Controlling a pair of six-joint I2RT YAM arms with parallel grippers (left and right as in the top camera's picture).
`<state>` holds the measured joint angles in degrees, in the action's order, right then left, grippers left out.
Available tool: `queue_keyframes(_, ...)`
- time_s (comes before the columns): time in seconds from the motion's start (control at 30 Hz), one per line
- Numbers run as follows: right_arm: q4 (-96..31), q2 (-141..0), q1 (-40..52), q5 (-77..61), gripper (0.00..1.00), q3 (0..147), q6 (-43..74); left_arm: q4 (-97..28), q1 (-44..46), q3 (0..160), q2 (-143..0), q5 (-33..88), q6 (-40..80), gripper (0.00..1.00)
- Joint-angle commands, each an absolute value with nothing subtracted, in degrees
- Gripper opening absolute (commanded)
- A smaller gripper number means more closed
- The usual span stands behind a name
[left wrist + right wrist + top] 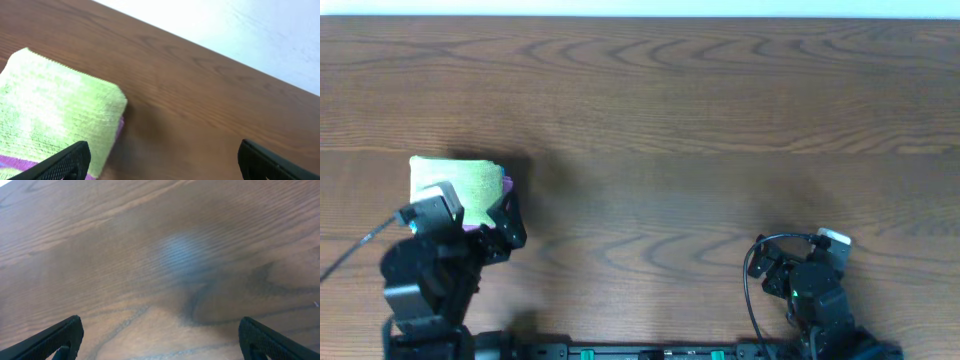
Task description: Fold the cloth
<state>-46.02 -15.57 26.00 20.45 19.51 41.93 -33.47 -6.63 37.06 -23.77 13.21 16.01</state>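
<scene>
The lime-green cloth [455,182] lies as a folded, thick rectangle at the left of the wooden table, resting on a pink cloth whose edge [507,185] peeks out at its right side. In the left wrist view the green cloth [50,107] fills the lower left, with a magenta strip [119,131] under it. My left gripper [470,215] hovers at the cloth's near edge, open, with nothing between its fingers [70,159]; its left finger is over the cloth's corner. My right gripper [798,250] is far off at the lower right, open over bare wood [160,340].
The wooden table [700,120] stretches across the whole view, and its far edge meets a pale surface [240,30]. A black cable [360,245] trails left from the left arm, and another [748,290] loops beside the right arm.
</scene>
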Motion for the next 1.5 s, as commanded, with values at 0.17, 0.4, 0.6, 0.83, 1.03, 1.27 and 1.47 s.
queue_keyframes(0.17,-46.1,-15.2,25.7,21.2,0.99,19.4,42.8,-28.1,-6.4,22.3,-9.0,7.8,14.4,0.95)
queue_keyframes(0.4,-46.1,-15.2,25.7,21.2,0.99,19.4,42.8,-29.6,-6.4,18.1,-2.8,7.1,4.4,0.95)
queue_keyframes(0.6,-46.1,-15.2,25.7,21.2,0.99,19.4,42.8,-35.0,-6.3,18.0,-0.2,7.4,-3.2,0.95)
queue_keyframes(0.83,-46.1,-15.2,25.7,21.2,0.99,19.4,42.8,-41.1,-3.7,17.7,-0.2,7.7,-11.2,0.95)
queue_keyframes(1.03,-46.1,-15.2,25.7,21.2,0.99,19.4,42.8,-41.8,-3.6,13.9,-0.2,7.7,-11.6,0.95)
queue_keyframes(1.27,-46.1,-15.2,25.7,21.2,0.99,19.4,42.8,-42.2,-3.5,10.4,-0.2,7.4,-11.6,0.95)
queue_keyframes(1.47,-46.1,-15.2,25.7,21.2,0.99,19.4,42.8,-42.4,-2.0,9.4,-0.2,5.9,-11.6,0.95)
